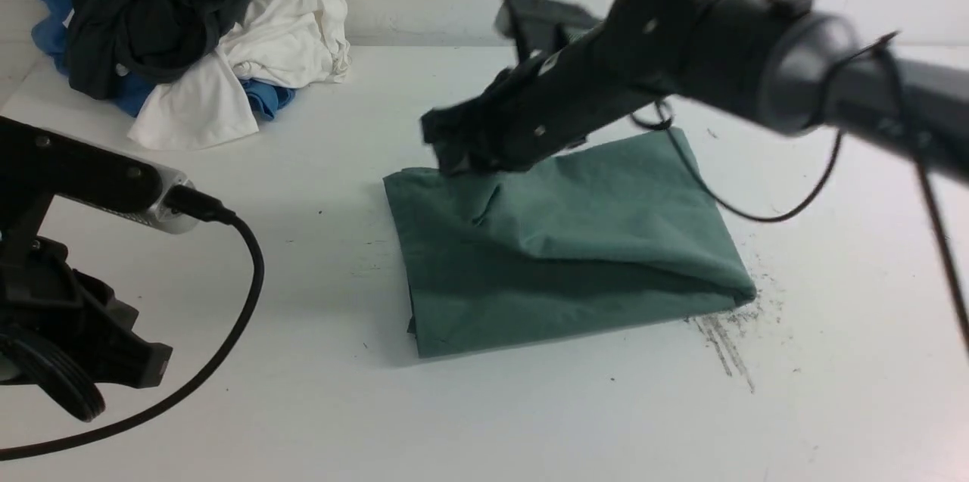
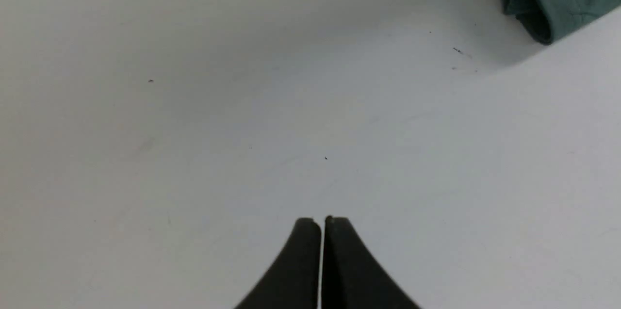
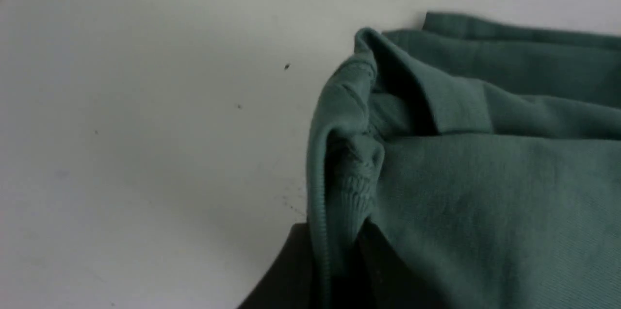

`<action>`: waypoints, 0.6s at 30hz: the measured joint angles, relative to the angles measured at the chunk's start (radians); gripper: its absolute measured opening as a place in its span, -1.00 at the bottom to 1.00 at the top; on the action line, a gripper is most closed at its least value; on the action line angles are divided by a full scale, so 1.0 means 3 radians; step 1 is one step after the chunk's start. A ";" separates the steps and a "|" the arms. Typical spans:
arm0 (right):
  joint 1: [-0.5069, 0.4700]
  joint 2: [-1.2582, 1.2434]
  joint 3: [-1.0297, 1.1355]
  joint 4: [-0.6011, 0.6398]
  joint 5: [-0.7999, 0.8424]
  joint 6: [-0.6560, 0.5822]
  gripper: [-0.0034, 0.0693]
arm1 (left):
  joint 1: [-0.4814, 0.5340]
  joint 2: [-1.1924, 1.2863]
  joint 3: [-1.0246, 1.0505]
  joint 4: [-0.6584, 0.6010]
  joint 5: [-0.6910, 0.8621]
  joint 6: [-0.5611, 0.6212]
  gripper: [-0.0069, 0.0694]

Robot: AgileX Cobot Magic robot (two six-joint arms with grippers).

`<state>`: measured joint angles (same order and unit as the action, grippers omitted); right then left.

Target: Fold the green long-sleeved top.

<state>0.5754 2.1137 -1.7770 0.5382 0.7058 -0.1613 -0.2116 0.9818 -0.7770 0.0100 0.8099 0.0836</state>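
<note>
The green long-sleeved top (image 1: 560, 247) lies folded into a rough rectangle in the middle of the white table (image 1: 318, 391). My right gripper (image 1: 454, 153) is at its far left corner, shut on a ribbed edge of the top (image 3: 339, 202), which runs between the two black fingers (image 3: 291, 270). My left gripper (image 2: 322, 221) is shut and empty, high over bare table to the left of the top; a corner of the top (image 2: 548, 3) shows in the left wrist view. The neck label and chest print are hidden.
A pile of black, white and blue garments (image 1: 189, 35) sits at the far left corner of the table. Dark scuff marks (image 1: 727, 338) lie by the top's near right corner. The left arm's cable (image 1: 242, 293) hangs over the near left.
</note>
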 joint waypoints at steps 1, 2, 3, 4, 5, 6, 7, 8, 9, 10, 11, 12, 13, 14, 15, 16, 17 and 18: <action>0.0017 0.0028 0.0000 -0.0009 -0.0013 0.0000 -0.74 | 0.0000 0.0000 0.0000 0.0000 0.0000 0.0000 -0.84; 0.0065 0.0120 0.0000 -0.0026 -0.0075 0.0000 -0.74 | 0.0000 0.0000 0.0000 -0.0004 0.0000 0.0000 -0.84; 0.0065 0.0130 0.0000 -0.0027 -0.0082 0.0000 -0.74 | 0.0000 0.0000 0.0000 -0.0004 0.0000 0.0000 -0.84; 0.0073 0.0165 0.0000 -0.0031 -0.0102 0.0000 -0.74 | 0.0000 0.0000 0.0000 -0.0008 0.0000 0.0000 -0.84; 0.0076 0.0219 0.0000 -0.0034 -0.0109 0.0000 -0.72 | 0.0000 0.0000 0.0000 -0.0008 0.0000 0.0000 -0.84; 0.0073 0.0231 0.0000 -0.0026 -0.0109 0.0000 -0.70 | 0.0000 0.0000 0.0000 -0.0008 0.0000 0.0000 -0.84; 0.0073 0.0241 0.0000 -0.0007 -0.0109 -0.0004 -0.65 | 0.0000 0.0000 0.0000 -0.0008 0.0000 0.0000 -0.84; 0.0073 0.0245 -0.0005 0.0006 -0.0109 -0.0022 -0.59 | 0.0000 0.0000 0.0000 -0.0008 -0.0003 0.0000 -0.84; 0.0073 0.0245 -0.0010 0.0011 -0.0109 -0.0025 -0.58 | 0.0000 0.0000 0.0000 -0.0008 -0.0003 0.0000 -0.84; 0.0073 0.0245 -0.0049 0.0030 -0.0092 -0.0063 -0.42 | 0.0000 0.0000 0.0000 -0.0008 -0.0006 0.0000 -0.84; 0.0073 0.0238 -0.0091 0.0033 -0.0059 -0.0084 -0.34 | 0.0000 0.0000 0.0000 -0.0008 -0.0006 0.0000 -0.84; 0.0073 0.0227 -0.0143 0.0033 -0.0013 -0.0121 -0.24 | 0.0000 0.0000 0.0000 -0.0008 -0.0006 0.0000 -0.84; 0.0073 0.0208 -0.0202 0.0022 0.0042 -0.0155 -0.14 | 0.0000 0.0000 0.0000 -0.0008 -0.0006 0.0000 -0.84; 0.0073 0.0204 -0.0213 0.0016 0.0055 -0.0164 -0.10 | 0.0000 0.0000 0.0000 -0.0008 -0.0006 0.0000 -0.84; 0.0073 0.0164 -0.0316 -0.0049 0.0175 -0.0257 0.01 | 0.0000 0.0000 0.0000 -0.0008 -0.0006 0.0000 -0.84; 0.0073 0.0149 -0.0356 -0.0079 0.0241 -0.0309 0.04 | 0.0000 0.0000 0.0000 -0.0008 -0.0006 0.0000 -0.84; 0.0073 0.0123 -0.0418 -0.0141 0.0308 -0.0354 0.07 | 0.0000 0.0000 0.0000 -0.0008 -0.0006 0.0000 -0.84; 0.0073 0.0097 -0.0469 -0.0207 0.0409 -0.0417 0.09 | 0.0000 0.0000 0.0000 -0.0008 -0.0006 0.0000 -0.84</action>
<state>0.5972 2.1428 -1.9178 0.4762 0.8286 -0.2864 -0.2116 0.9818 -0.7770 0.0077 0.8081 0.0836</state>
